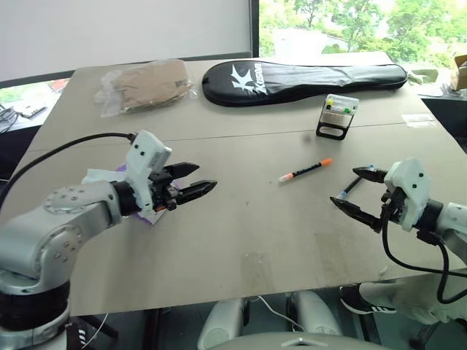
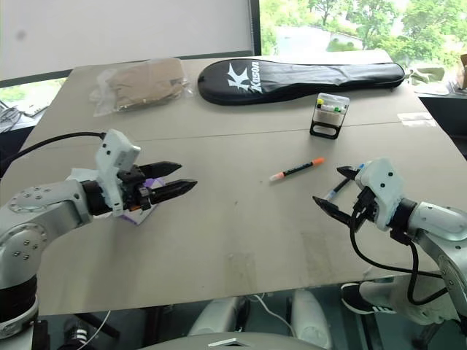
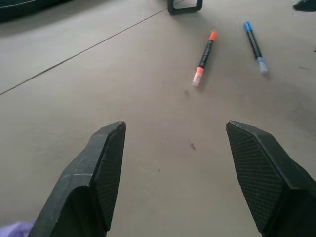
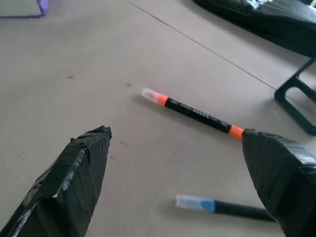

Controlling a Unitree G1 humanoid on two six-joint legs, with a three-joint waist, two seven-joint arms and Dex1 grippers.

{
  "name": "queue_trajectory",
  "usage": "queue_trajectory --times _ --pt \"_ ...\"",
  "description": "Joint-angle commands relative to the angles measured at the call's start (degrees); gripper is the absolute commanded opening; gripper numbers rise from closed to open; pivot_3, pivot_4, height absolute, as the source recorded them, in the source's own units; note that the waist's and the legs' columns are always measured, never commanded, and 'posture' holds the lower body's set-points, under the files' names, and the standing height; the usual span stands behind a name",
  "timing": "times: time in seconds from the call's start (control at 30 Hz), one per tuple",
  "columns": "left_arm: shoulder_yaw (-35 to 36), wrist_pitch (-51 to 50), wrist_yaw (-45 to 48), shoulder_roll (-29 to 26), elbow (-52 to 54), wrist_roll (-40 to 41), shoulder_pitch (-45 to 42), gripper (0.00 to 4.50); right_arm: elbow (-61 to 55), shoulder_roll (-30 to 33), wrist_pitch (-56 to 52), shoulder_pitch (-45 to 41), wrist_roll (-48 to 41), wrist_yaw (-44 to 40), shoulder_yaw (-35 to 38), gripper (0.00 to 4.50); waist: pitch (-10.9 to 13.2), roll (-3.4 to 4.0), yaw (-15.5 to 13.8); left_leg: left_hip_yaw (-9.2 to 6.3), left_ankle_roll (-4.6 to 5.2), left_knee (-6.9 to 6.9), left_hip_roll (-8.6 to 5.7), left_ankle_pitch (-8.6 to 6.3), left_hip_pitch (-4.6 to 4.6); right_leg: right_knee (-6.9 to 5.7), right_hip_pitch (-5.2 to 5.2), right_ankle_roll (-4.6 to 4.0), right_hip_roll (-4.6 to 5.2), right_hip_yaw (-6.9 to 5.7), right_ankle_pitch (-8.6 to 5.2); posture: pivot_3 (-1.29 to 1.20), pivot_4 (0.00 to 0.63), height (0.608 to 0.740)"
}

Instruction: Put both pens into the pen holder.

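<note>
Looks like an office or lab test room; big plain table [image 1: 241, 248] made of two tops pushed together, seam across the middle; white wall or blind [image 1: 124, 29] behind; large window [image 1: 365, 25] onto trees and a building; loose cables [image 1: 11, 115] at the left edge; black racket bag [image 1: 303, 79] and bagged brown item [image 1: 146, 86] at the back.
</note>
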State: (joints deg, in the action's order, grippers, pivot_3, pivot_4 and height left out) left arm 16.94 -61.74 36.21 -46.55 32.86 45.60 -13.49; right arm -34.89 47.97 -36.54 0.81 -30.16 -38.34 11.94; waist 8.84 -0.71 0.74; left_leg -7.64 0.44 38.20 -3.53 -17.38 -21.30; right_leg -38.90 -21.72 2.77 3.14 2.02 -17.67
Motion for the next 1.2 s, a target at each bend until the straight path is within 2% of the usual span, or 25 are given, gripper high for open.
queue_trajectory --times 0.03,0.1,0.17,0.3,0.4,0.53,0.77,0.8,0.87,0.9,1.0,1.07,1.1,1.13,1.2 --pt "-5.1 3.7 1.6 0.5 3.4 -0.7 0.0 3.3 -1.3 1.4 -8.1 -2.1 4.0 7.3 -0.6 4.5 0.0 -0.01 0.1 0.04 0.0 0.0 0.0 0.0 -0.03 0.0 -0.05 0.0 0.01 0.04 0.0 0.0 0.15 0.74" --pt "-7.1 5.9 4.7 -0.6 5.1 -0.6 0.9 3.3 -1.0 -0.9 -17.9 -6.0 1.0 11.3 -1.0 4.5 0.0 -0.01 0.3 0.04 0.0 -0.01 0.02 0.0 -0.08 -0.02 -0.12 0.0 -0.02 0.05 0.0 0.0 0.15 0.74" --pt "-9.0 8.9 7.3 -1.6 5.9 -2.0 1.4 3.3 0.9 -6.2 -27.9 -11.7 0.3 17.4 -1.5 4.5 0.0 -0.01 0.5 0.04 -0.01 -0.01 0.07 0.01 -0.08 -0.04 -0.14 -0.01 -0.07 0.05 0.0 0.0 0.15 0.74" --pt "-11.1 11.9 8.9 -2.7 5.1 -4.1 0.7 3.3 5.7 -16.2 -42.9 -22.5 5.8 29.2 -1.6 4.5 0.1 0.14 0.1 0.05 -0.04 0.0 0.06 0.03 -0.06 -0.06 -0.13 -0.06 -0.08 0.05 0.03 0.0 0.15 0.74" --pt "-11.8 12.2 9.1 -2.3 4.8 -3.9 -0.8 3.3 16.1 -25.4 -54.1 -35.0 14.0 39.6 3.2 4.5 0.1 0.19 0.2 0.06 -0.03 0.09 -0.01 0.03 -0.29 -0.15 -0.4 -0.05 -0.06 0.06 0.03 0.0 0.15 0.74" --pt "-12.8 12.8 8.8 -2.1 5.0 -4.3 -0.9 3.3 26.1 -29.3 -56.0 -42.9 19.9 46.5 7.1 4.5 0.1 0.18 0.1 0.07 -0.05 0.08 -0.17 0.05 -0.74 -0.48 -1.02 -0.03 0.06 0.06 0.04 0.0 0.15 0.74" --pt "-12.9 12.4 6.4 -1.2 6.7 -4.2 1.2 3.3 33.2 -33.4 -56.0 -46.2 20.5 49.7 10.7 4.5 0.1 0.22 1.7 0.37 -0.05 0.06 -0.14 0.06 -0.77 -0.69 -1.23 -0.03 0.05 0.17 0.03 0.0 0.15 0.74" --pt "-12.9 12.4 6.2 -1.1 6.8 -4.2 1.5 3.35 35.5 -32.6 -56.0 -47.5 19.6 49.0 10.7 4.1 0.1 0.22 1.7 0.44 -0.04 0.09 -0.14 0.06 -0.73 -0.81 -1.24 -0.03 0.05 0.22 0.03 0.0 0.15 0.74" --pt "-13.0 12.8 6.2 -1.1 6.6 -4.5 2.2 3.35 39.7 -30.5 -56.0 -49.9 17.9 47.2 9.7 3.81 0.1 0.23 1.7 0.45 -0.04 0.13 -0.13 0.06 -0.67 -0.92 -1.24 -0.03 0.03 0.3 0.03 0.0 0.15 0.74" --pt "-13.1 13.0 6.2 -1.1 6.6 -4.6 2.4 3.35 41.4 -29.5 -56.0 -50.6 17.0 46.6 9.2 3.46 0.1 0.23 1.7 0.6 -0.04 0.13 -0.12 0.08 -0.59 -0.98 -1.23 -0.03 0.0 0.35 0.03 0.0 0.15 0.74" --pt "-13.4 13.1 5.9 -1.0 6.6 -4.7 2.5 3.35 45.6 -25.9 -56.0 -51.4 13.5 44.2 5.7 2.14 0.0 0.22 1.6 0.58 -0.04 0.17 -0.12 0.08 -0.6 -0.96 -1.22 -0.03 -0.01 0.33 0.03 0.0 0.15 0.74" --pt "-13.5 13.0 5.5 -0.7 6.7 -4.5 2.6 3.35 46.4 -21.8 -56.0 -50.3 9.1 40.4 0.3 1.21 0.0 0.21 1.6 0.59 -0.04 0.16 -0.12 0.07 -0.61 -0.95 -1.21 -0.03 -0.01 0.34 0.03 0.0 0.15 0.74" --pt "-13.5 13.0 5.4 -0.7 6.8 -4.5 2.7 3.35 45.4 -18.8 -56.0 -49.5 5.7 37.4 -3.4 0.59 0.0 0.21 1.6 0.61 -0.03 0.16 -0.11 0.07 -0.61 -0.95 -1.21 -0.03 0.0 0.35 0.03 0.0 0.15 0.74" --pt "-13.6 12.9 5.3 -0.6 6.8 -4.5 2.8 3.35 44.3 -16.1 -56.0 -48.8 3.2 35.1 -6.3 0.23 0.0 0.21 1.6 0.61 -0.03 0.16 -0.11 0.07 -0.62 -0.94 -1.22 -0.03 0.0 0.35 0.03 0.0 0.15 0.74" --pt "-13.5 12.8 5.2 -0.5 6.8 -4.4 3.0 3.35 40.8 -10.4 -56.0 -47.8 0.3 30.6 -12.1 0.1 0.0 0.2 1.5 0.51 -0.03 0.16 -0.09 0.07 -0.66 -0.9 -1.21 -0.03 0.01 0.34 0.03 0.0 0.15 0.74"
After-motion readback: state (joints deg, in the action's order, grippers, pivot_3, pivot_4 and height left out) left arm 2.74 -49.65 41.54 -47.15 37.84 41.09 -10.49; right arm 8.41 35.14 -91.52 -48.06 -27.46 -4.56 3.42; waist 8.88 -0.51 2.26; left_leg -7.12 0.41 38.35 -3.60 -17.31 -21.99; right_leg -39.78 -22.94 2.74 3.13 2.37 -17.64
